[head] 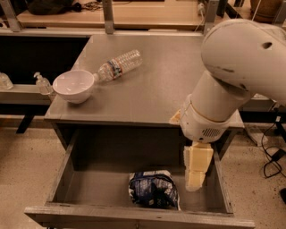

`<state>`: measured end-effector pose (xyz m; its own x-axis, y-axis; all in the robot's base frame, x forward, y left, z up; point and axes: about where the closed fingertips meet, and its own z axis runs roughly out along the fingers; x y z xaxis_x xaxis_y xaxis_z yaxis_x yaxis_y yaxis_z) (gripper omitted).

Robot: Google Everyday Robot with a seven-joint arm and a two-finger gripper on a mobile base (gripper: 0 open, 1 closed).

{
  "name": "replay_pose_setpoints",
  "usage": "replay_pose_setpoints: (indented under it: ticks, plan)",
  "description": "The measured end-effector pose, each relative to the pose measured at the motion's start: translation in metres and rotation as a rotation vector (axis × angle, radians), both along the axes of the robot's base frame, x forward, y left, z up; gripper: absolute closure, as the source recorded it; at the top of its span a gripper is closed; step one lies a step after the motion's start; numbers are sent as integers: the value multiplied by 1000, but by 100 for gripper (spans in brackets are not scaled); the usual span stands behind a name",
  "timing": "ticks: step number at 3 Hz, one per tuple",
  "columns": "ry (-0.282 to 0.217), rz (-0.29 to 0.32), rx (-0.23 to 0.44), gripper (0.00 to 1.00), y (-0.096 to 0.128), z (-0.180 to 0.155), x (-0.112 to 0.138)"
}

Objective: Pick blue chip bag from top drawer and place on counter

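The blue chip bag (153, 188), crumpled navy foil with white edges, lies on the floor of the open top drawer (71, 179), near its front and a little right of middle. The counter (165, 85) is the grey-brown top of the cabinet above the drawer. My white arm reaches in from the upper right over the counter's right front corner. My gripper (195, 179) hangs down into the drawer just to the right of the bag, its pale fingers pointing down, a small gap apart from the bag.
A white bowl (73, 86) stands at the counter's left front edge. A clear plastic water bottle (119, 65) lies on its side behind the bowl. A pale wooden bench with metal posts (107, 13) runs along the back. Cables (270, 156) lie on the floor at right.
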<state>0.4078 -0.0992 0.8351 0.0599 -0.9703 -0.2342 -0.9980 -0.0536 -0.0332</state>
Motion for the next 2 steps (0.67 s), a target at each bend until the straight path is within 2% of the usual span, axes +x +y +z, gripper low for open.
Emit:
replay_pose_setpoints:
  ticks: [1,2]
  plan:
    - [0,6,0,0,3,-5,5]
    - [6,31,45,0,13,-34,10]
